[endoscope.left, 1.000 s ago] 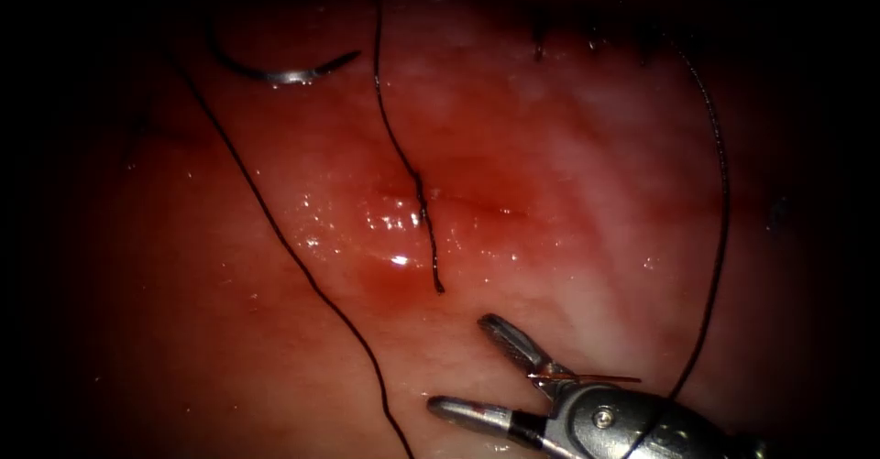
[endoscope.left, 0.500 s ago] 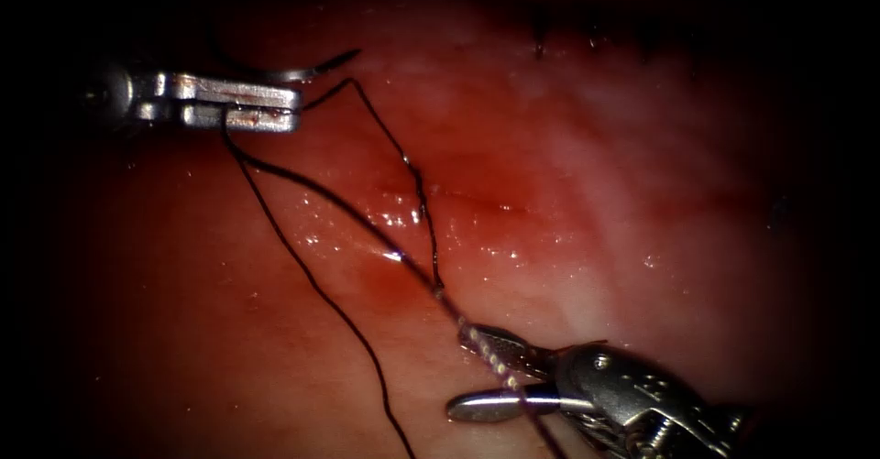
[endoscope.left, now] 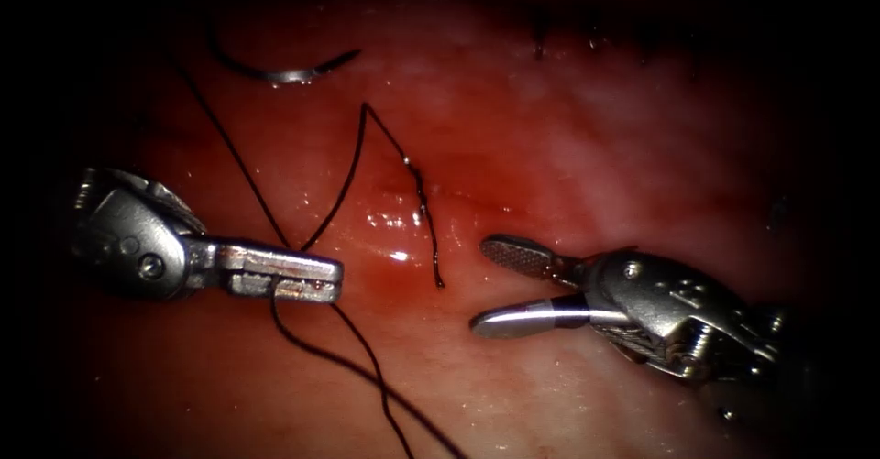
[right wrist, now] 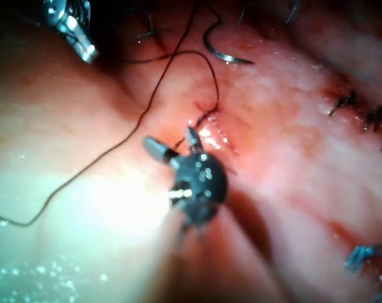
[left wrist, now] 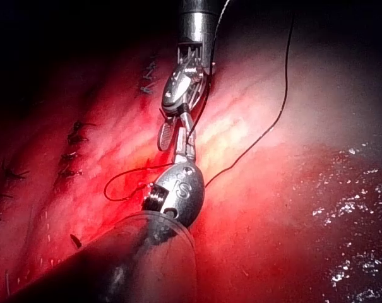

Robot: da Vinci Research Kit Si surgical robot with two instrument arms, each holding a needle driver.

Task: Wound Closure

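The left claw [endoscope.left: 312,276] comes in from the left side, its shaft nearly level, and its two jaws are pressed together on the thread [endoscope.left: 344,184]. From this grip one strand climbs to a sharp bend and then descends along the cut [endoscope.left: 426,230] to a free end near the middle of the tissue [endoscope.left: 596,129]. Other strands run below the claw toward the lower edge, and one goes up to the far left.

The right claw [endoscope.left: 500,285] enters from the right, its wrist turned so that the jaws point left, toward the cut. Its jaws stand wide apart and hold nothing; the upper jaw shows a ribbed inner face. The tip is just to the right of the thread's free end, not touching it.

The needle [endoscope.left: 284,72] lies free on the tissue at the top left, well apart from both claws; I cannot tell if its point is in the tissue. Red fluid [endoscope.left: 394,280] is wet and shiny around the cut.

In the left wrist view, the left claw's [left wrist: 185,146] round joint carries marks like "S", not clearly readable. In the right wrist view the right claw [right wrist: 172,144] is also open, and the needle [right wrist: 223,53] lies beyond it.
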